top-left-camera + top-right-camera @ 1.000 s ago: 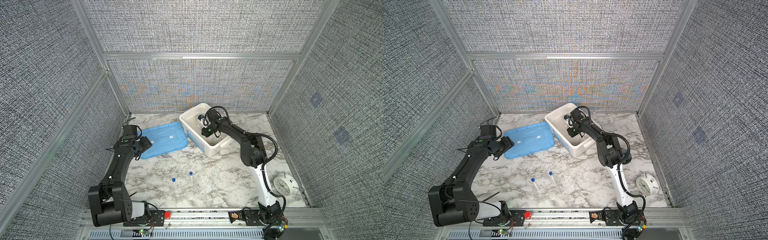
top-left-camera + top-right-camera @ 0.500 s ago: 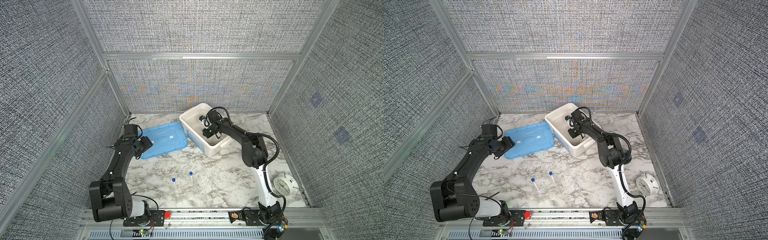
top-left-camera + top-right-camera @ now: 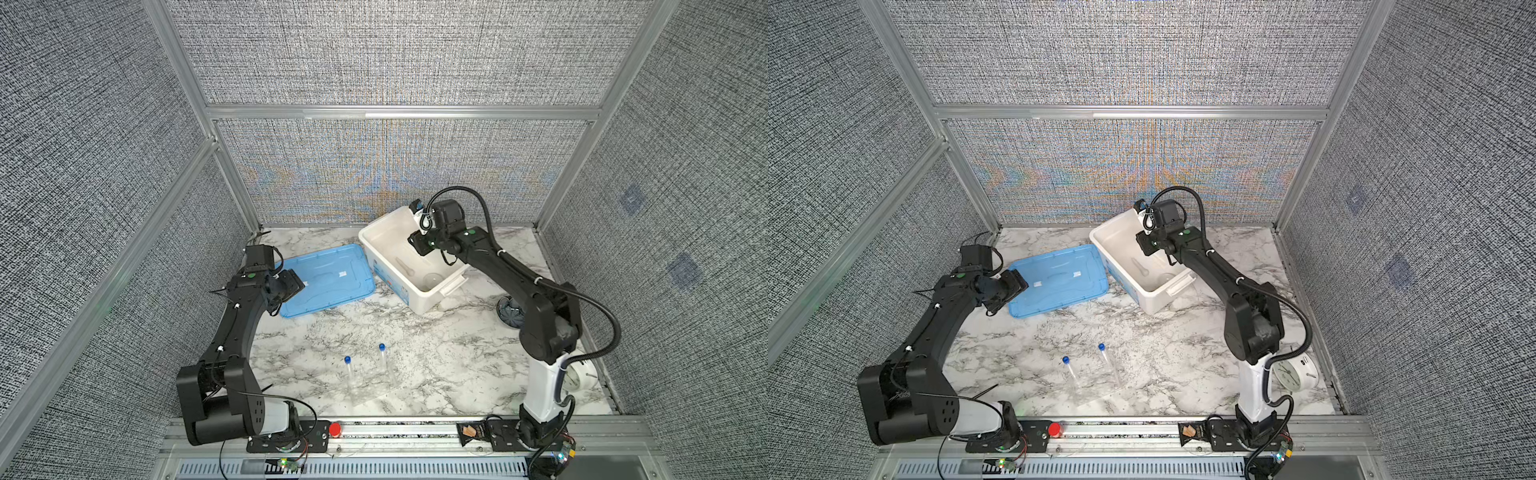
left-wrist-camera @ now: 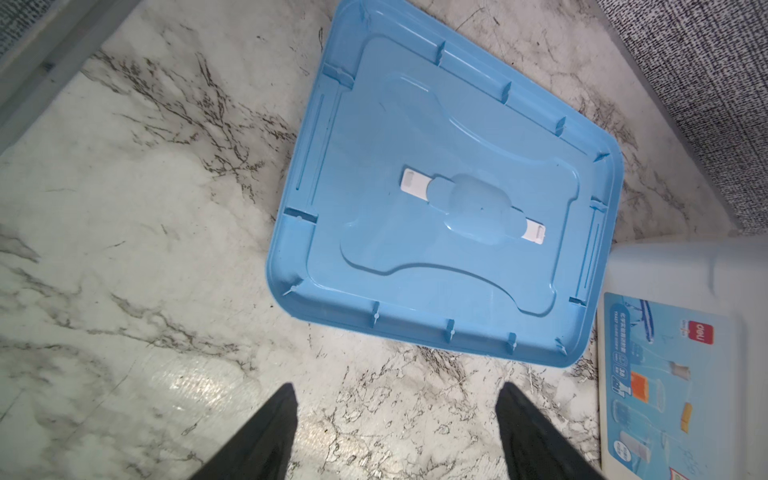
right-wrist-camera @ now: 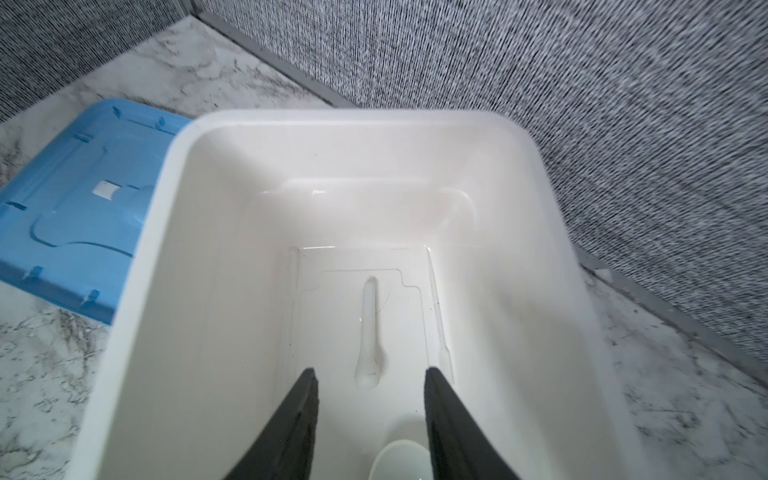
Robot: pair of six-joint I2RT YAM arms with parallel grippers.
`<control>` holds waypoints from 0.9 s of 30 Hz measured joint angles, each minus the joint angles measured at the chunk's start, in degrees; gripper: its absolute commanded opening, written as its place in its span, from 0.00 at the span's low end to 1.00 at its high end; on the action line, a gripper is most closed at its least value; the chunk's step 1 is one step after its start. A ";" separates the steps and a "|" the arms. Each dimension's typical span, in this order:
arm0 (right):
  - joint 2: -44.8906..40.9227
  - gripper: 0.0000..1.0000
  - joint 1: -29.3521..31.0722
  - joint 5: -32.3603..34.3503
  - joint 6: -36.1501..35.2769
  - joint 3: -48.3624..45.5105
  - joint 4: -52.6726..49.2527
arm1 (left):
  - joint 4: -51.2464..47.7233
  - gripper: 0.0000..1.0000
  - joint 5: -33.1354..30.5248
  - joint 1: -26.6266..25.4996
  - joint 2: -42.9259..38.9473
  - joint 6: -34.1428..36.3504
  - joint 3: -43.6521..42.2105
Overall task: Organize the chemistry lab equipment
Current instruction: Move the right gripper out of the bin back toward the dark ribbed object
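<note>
**Marble-patterned desk (image 3: 449,374), sorting partway done**

Nearest the front rail, two slim clear plastic tubes (image 3: 352,376) with small blue caps lie side by side on the bare desk, well apart from everything else. Both top views show them, and they are probably the pieces left to collect. In the front right corner a round white alarm clock (image 3: 1293,372) sits just beside the right arm's white lower link, out of the way and no part of the sorting.

Further back on the left, the left gripper (image 4: 395,386) hovers over the desk with its jaws spread wide and nothing between them. It is aimed at the near edge of the flat light-blue plastic lid (image 4: 440,216). The lid lies with its ribs showing, just beside the open white plastic bin (image 3: 376,239), seemingly set aside so the bin can be loaded.

Farthest back, the right gripper (image 5: 371,370) hangs above the bin, jaws parted and empty. Directly below it the short white pestle (image 5: 369,324) lies flat on the bin floor, with a small round white bowl (image 5: 399,459) near its thick end. A second bowl cannot be made out. Parted jaws above a resting pestle suggest it is meant to lie there.
</note>
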 measured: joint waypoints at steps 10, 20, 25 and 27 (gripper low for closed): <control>-24.39 0.56 0.00 10.88 0.59 -21.11 6.29 | -0.11 0.77 -0.28 0.00 1.33 -0.59 0.11; -36.70 0.63 -0.46 23.87 6.03 -39.60 13.03 | -1.36 0.78 -2.05 0.00 3.28 -0.59 0.70; -37.09 0.86 -1.25 26.25 11.26 -39.69 10.25 | -2.05 0.78 -2.38 0.00 4.02 -0.59 2.05; -37.48 0.99 -1.53 29.24 13.88 -39.71 9.22 | -2.60 0.78 -2.36 0.00 4.52 -0.57 2.38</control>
